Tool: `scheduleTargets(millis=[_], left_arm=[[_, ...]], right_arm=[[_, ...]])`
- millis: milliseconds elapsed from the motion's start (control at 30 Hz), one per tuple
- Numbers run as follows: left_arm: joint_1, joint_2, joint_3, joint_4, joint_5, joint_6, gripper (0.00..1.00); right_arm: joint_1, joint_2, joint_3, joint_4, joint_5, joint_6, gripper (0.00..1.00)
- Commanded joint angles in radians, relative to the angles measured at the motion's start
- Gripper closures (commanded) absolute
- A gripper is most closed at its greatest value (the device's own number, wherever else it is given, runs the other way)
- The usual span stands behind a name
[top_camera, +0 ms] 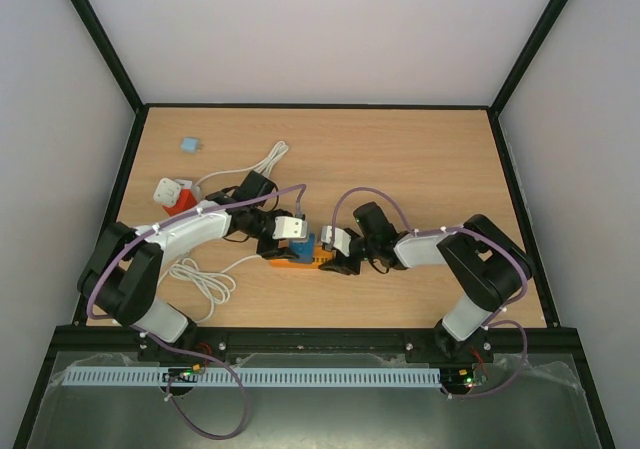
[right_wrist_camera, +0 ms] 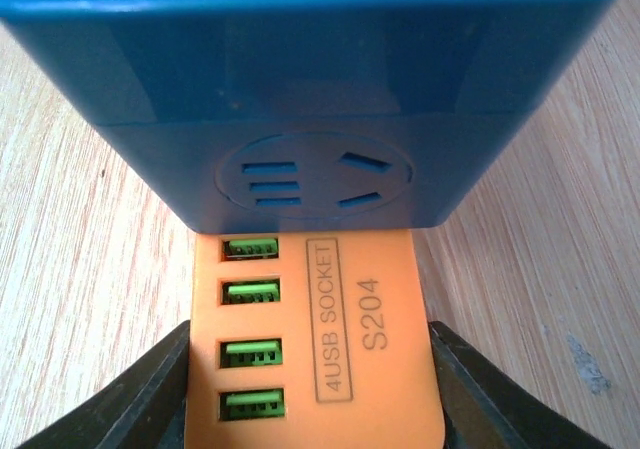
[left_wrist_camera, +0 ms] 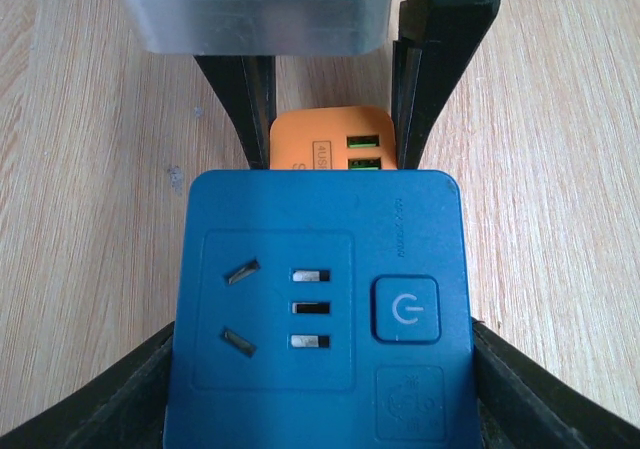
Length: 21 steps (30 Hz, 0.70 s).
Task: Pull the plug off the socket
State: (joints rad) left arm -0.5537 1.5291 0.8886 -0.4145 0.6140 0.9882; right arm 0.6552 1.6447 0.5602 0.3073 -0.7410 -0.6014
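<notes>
Plug (left_wrist_camera: 320, 309), blue, pinched in left jaws, sits against orange socket (right_wrist_camera: 330, 369) pinched in right jaws.

Worktop (left_wrist_camera: 80, 119): pale wood-grain, matt, fine streaks. Blue plug (left_wrist_camera: 320, 219): smooth moulded plastic, satin, soft sheen on top face. Orange socket (right_wrist_camera: 300, 369): smooth plastic, semi-matt, w/ black print. Its USB inserts (right_wrist_camera: 250, 351), on the 9 o'clock side, are green plastic. Left end effector fingers (left_wrist_camera: 110, 399) & right end effector fingers (right_wrist_camera: 130, 399): black plastic, matt. Block (left_wrist_camera: 250, 9) at 12 o'clock in left wrist view: silver, brushed-metal look.
</notes>
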Motion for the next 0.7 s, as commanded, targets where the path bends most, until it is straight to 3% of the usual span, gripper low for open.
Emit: scheduleTargets(millis=[0, 267, 667], left_arm=[[0.002, -0.006, 0.004, -0.021, 0.070, 0.008, 0.62], [0.008, -0.034, 0.010, -0.025, 0.098, -0.009, 0.63], [0.031, -0.082, 0.015, -0.037, 0.146, -0.017, 0.64]], right_arm=[[0.004, 0.012, 0.012, 0.030, 0.003, -0.015, 0.52], [0.004, 0.021, 0.010, 0.011, 0.013, -0.028, 0.66], [0.004, 0.032, 0.016, -0.021, 0.028, -0.027, 0.79]])
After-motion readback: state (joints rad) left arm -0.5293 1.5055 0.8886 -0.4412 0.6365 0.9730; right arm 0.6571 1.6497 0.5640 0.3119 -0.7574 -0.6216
